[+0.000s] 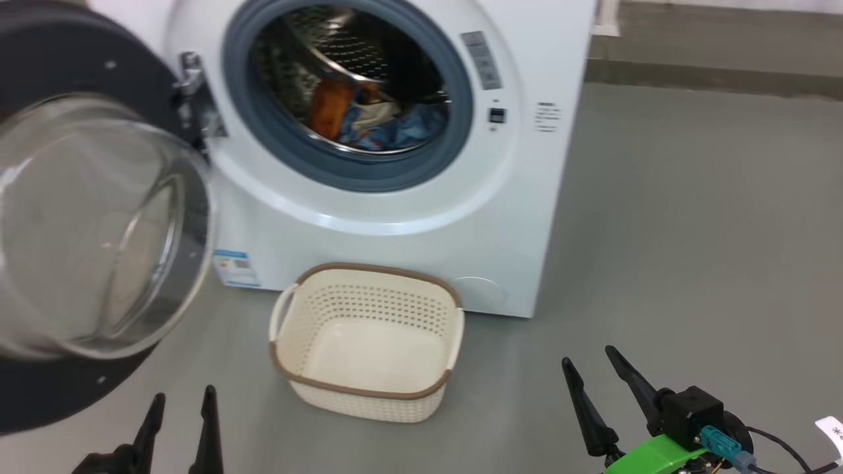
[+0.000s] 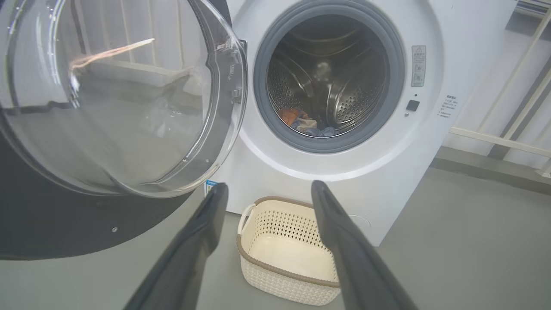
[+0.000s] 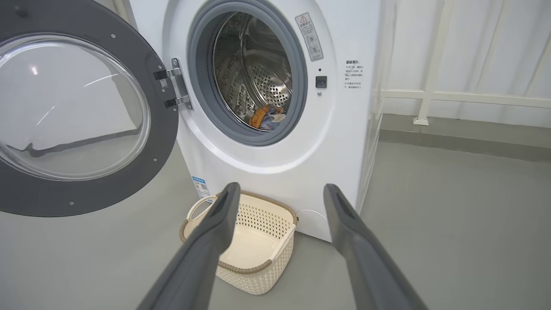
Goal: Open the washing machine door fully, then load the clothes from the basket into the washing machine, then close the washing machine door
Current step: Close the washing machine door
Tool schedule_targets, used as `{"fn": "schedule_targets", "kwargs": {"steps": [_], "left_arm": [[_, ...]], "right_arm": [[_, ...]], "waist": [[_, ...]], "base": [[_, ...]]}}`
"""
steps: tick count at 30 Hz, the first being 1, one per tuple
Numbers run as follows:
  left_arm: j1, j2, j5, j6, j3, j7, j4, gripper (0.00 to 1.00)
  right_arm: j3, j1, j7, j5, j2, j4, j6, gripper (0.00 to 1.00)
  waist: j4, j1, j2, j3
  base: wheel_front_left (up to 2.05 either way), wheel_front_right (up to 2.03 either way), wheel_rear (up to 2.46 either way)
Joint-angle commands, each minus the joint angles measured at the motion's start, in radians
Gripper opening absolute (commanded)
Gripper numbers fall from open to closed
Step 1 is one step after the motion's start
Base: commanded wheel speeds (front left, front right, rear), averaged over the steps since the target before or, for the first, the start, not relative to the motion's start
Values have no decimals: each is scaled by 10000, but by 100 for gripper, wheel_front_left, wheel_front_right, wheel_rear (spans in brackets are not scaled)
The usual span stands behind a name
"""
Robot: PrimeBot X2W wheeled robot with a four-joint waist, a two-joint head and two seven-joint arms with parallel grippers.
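On the grey floor [image 1: 658, 263] in front of a white washer [image 1: 421, 250], a small cream basket [image 1: 369, 401] stands just below the round port, its pale bottom bare and one white loop handle on its left side. The door [image 1: 99, 224] stands wide open to the left of the port, held on a metal hinge [image 1: 194, 85] at the port's left edge. Its clear glass bowl bulges toward the near side inside a broad dark rim. The clothes [image 1: 375, 122] lie at the bottom of the perforated steel drum [image 1: 355, 46], behind the grey seal [image 1: 276, 145]: an orange piece on the left, cream and blue cloth heaped beside it to the right. A blue label [image 1: 234, 266] sits low on the washer's front, between the door's rim and the basket.

The left gripper [image 1: 184, 395] hangs at the near left, below the door's rim and apart from it, its two dark fingers spread with only air between them. The right gripper [image 1: 588, 355] hangs at the near right, well apart from the basket, its fingers likewise spread and holding nothing. Both point toward the washer. A white railing [image 3: 430, 94] runs along the far wall to the right of the washer.
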Motion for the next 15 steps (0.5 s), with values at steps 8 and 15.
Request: {"fn": "schedule_targets", "kwargs": {"steps": [8, 15], "left_arm": [[-137, 355, 90, -23, 502, -53, -311, 100], [48, 247, 46, 16, 1107, -53, -806, 100]], "right_arm": [[570, -152, -49, 350, 1, -360, 27, 100], [1188, -722, -49, 450, 1, -202, 27, 100]], "waist": [[2221, 0, 0, -136], [2492, 0, 0, 147]], "base": [[0, 0, 0], [0, 0, 0]]}}
